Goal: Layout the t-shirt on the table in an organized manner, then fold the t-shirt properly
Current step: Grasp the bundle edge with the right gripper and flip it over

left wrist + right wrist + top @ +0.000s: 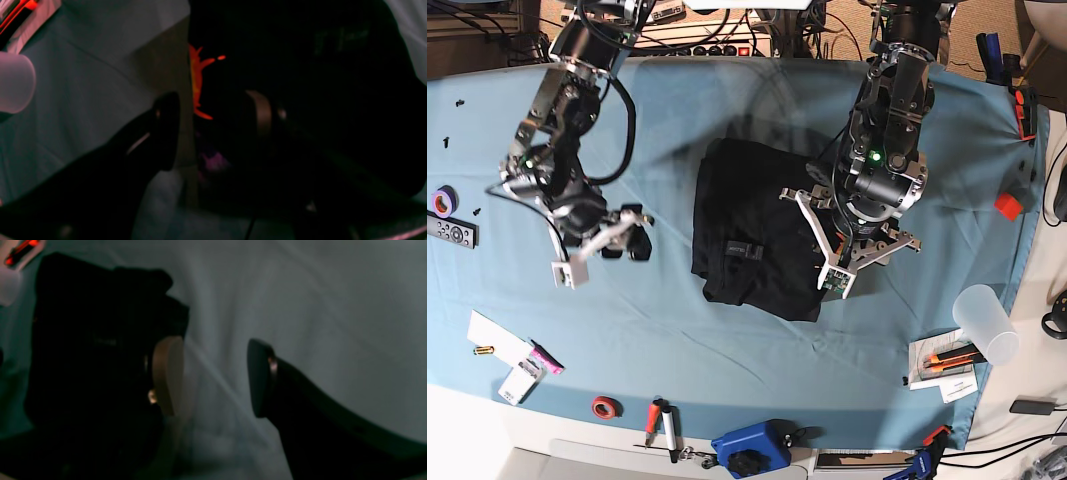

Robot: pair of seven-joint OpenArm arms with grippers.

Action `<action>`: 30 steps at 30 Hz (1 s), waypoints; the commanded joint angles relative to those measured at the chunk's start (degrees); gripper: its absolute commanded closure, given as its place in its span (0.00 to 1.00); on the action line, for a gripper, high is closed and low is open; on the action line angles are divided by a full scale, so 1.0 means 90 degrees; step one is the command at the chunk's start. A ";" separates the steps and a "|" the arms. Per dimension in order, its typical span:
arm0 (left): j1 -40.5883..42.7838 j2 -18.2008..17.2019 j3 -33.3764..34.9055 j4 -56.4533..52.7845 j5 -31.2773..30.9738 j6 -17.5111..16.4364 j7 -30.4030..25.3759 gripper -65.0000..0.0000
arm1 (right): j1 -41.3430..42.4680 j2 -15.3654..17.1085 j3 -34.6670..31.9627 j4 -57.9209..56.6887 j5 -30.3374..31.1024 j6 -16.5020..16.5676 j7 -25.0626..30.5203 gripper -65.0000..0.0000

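A wrinkled light-blue table point(727, 380) carries a soft black t-shirt point(747, 230), folded compactly at centre. Left tool point(213, 130) spread over its edge; right tool point(215, 376) spread, empty.

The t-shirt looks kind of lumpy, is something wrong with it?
A little. The t-shirt sits folded on the table, but its edges are uneven and the top edge bulges in a rumpled hump. Both grippers are open and off it, the left gripper over its edge.
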 commanded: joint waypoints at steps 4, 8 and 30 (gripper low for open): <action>-0.0102 0.0034 0.0000 0.0114 0.0027 0.0022 -0.0114 0.52 | -0.0027 0.0005 -0.0027 -0.0699 0.0821 0.0148 0.0075 0.53; -0.0080 0.0032 0.0000 0.0112 0.0029 0.0019 -0.0112 0.52 | -0.0007 0.0000 -0.0027 -0.1532 0.1785 0.0600 0.0151 0.53; -0.0085 0.0032 0.0000 0.0112 -0.0158 0.0019 -0.0151 0.52 | 0.1112 -0.0260 -0.1154 -0.4073 0.2412 0.1413 0.0204 0.55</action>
